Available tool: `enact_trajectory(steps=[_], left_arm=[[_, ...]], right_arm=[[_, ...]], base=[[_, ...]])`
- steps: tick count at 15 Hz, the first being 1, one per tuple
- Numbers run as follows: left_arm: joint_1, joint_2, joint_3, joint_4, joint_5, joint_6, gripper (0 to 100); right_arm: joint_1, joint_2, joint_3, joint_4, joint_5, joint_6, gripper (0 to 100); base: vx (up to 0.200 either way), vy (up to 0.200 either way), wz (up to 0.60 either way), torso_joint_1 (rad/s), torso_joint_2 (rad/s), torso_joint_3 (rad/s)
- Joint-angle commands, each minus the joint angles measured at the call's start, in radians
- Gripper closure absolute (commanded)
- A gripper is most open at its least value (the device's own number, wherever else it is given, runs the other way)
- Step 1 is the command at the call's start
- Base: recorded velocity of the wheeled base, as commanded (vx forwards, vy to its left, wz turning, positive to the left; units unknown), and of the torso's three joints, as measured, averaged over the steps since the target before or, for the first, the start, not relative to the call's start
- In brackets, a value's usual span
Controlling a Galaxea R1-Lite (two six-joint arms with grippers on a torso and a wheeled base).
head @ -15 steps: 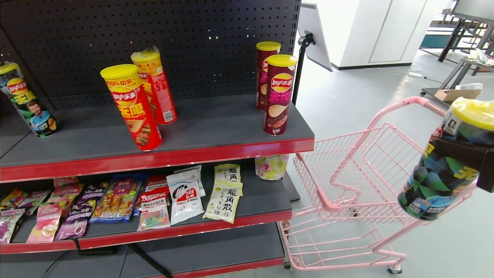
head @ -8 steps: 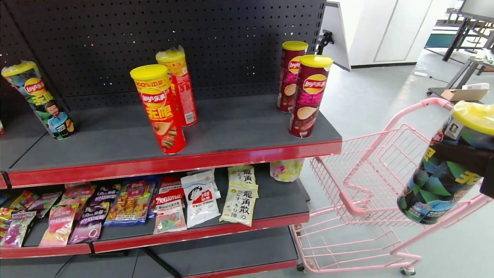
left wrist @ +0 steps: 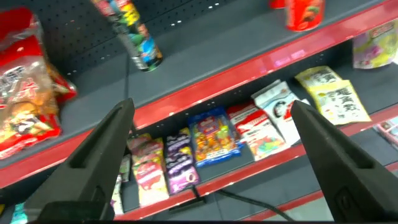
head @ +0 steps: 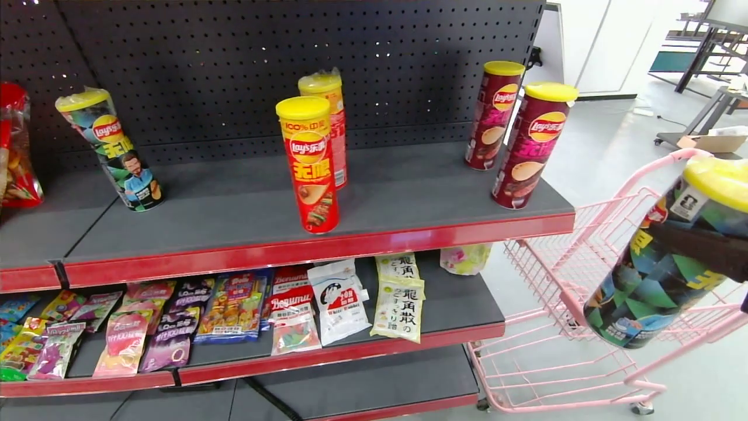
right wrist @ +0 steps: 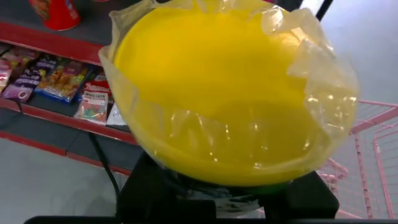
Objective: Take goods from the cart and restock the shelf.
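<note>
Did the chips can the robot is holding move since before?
Yes. The camera swung too, but the gap between the held can and the right end of the shelf has narrowed, so the can moved left, toward the shelf.

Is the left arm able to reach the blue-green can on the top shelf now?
Probably yes. The left gripper is open and empty, and the blue-green can stands alone on the top shelf with bare shelf in front; only the red bag is near.

lettering stands on the chip cans point(head: 308, 166); printed characters on the snack packets point(head: 400, 298).
</note>
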Motion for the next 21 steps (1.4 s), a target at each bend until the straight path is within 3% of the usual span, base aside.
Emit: enact_trajectory(steps=[1,8,21], left_arm=[[0.000,-0.008,0.000,0.000,0.001,0.002,0],[0.000,-0.009,0.002,0.000,0.001,0.002,0],[0.000,-0.009,0.009,0.000,0.001,0.002,0]], right_arm=[[0.007,-0.028,0.026,0.000,0.047,-0.005,100],[0.076,-0.095,0.052,0.008,0.159,0.020,100],[0.109,-0.083,0.081,0.002,0.183,0.005,100]], base=[[0.000,0.200,0.00,-0.007,0.01,0.002],[0.000,0.200,0.00,0.002,0.00,0.004],[0.000,0.200,0.00,0.003,0.00,0.002]])
